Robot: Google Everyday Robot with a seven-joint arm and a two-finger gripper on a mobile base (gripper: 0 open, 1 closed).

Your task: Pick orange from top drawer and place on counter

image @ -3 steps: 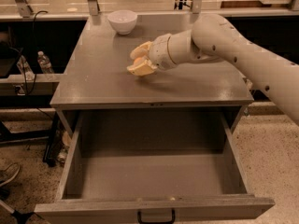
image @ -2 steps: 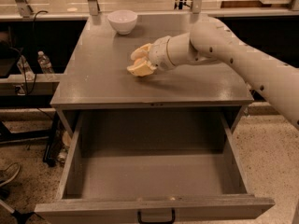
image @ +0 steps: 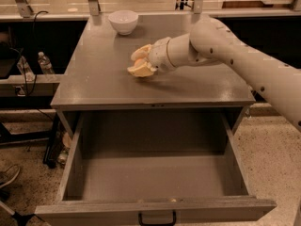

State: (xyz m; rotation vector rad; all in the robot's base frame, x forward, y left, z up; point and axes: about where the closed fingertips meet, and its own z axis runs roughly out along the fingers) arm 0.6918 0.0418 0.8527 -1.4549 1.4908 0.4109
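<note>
Grey matte rectangular counter [image: 94, 79]: broad bare room left and front of gripper, right edge close under arm. Cream two-finger gripper [image: 133, 64] low over counter middle, well apart from round white bowl [image: 123, 21] near back edge. Fingers opening around small round orange [image: 140, 61], dull skin, mostly hidden between them; contact with counter unclear. Wide deep grey top drawer [image: 155, 210] stands open below front edge, black handle partly cut off at frame bottom. Smooth pale arm [image: 235, 55] enters from right, cut off.
</note>
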